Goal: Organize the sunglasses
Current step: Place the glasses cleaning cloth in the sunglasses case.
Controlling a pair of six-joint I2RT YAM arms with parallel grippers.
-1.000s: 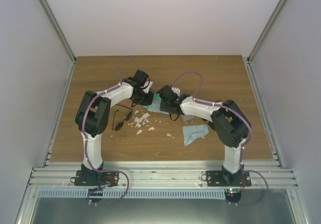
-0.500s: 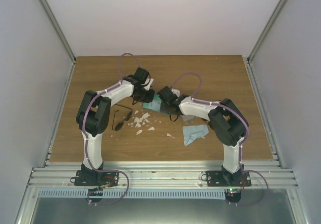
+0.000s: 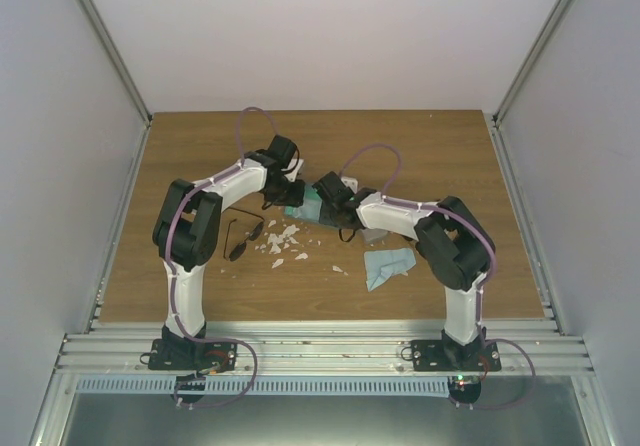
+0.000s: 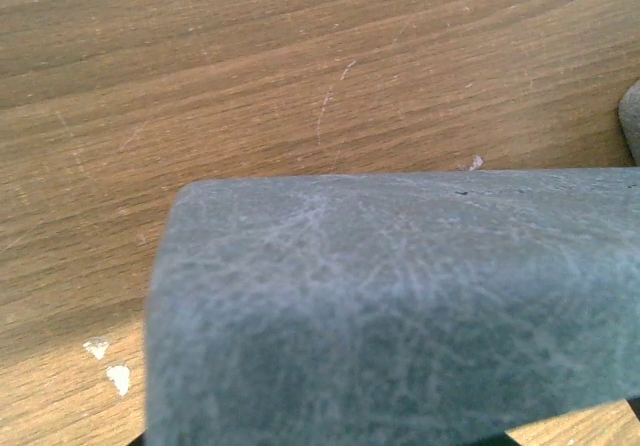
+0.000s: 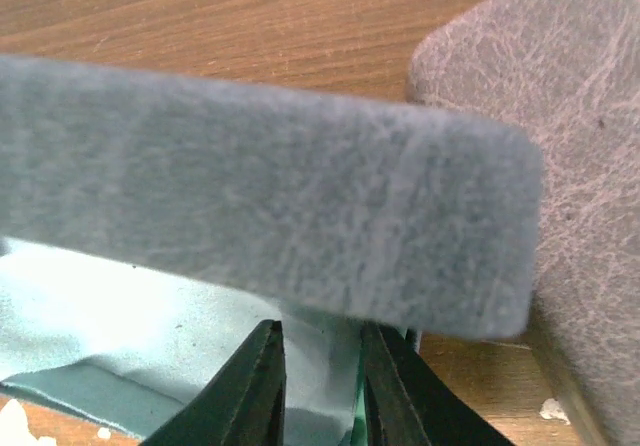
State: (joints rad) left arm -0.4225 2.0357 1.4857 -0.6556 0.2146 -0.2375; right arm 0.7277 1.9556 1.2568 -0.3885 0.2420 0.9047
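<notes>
**Desk:** Sunglasses: where are they placed in the top view?

**Photo:** One dark-lensed pair is seen on the table, beside the left arm's elbow and next to white scraps. It lies toward the bases and to the left of the left gripper, apart from it. The lens line is set slantwise, its nearer end to the left. The left arm is judged the nearer. The right gripper is poised at a green-lined case, and a cloth lies by the right arm.

**Desk:** And a second pair?

**Photo:** Dark wire is glimpsed under the right forearm, but it cannot be made out.

**Desk:** What is shown by the left wrist?

**Photo:** The view is filled by a blue-grey case. The fingers are hidden, so it cannot be told whether anything is gripped. No glasses are shown.

**Desk:** The right wrist?

**Photo:** Two fingers are seen slightly parted, with nothing plainly held. A fuzzy case edge crosses the frame, a grey case is cut off at right, and the glasses are out of sight.
</notes>
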